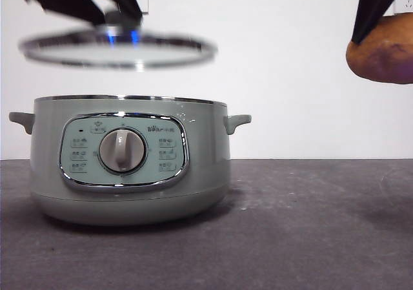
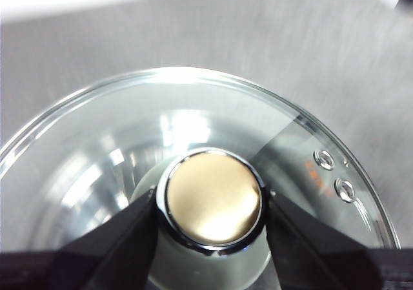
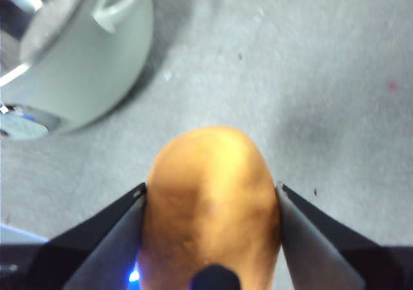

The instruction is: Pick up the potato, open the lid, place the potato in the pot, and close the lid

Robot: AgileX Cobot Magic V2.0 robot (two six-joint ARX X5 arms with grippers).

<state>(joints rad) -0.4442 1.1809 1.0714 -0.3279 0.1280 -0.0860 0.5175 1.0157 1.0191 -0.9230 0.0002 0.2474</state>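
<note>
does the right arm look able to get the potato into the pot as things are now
Probably yes. The left gripper holds the lid by its knob, lifted above the pot, so the rim looks uncovered. The right gripper holds the potato in the air off to the side, with nothing between. The lid hangs right over the opening, though, so the gap is tight.

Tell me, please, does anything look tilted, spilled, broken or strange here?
Nothing stands out. The left gripper holds the lid by its knob, roughly level above the pot. The right gripper holds the potato in the air off to the pot's side. No spill or damage shows.
</note>
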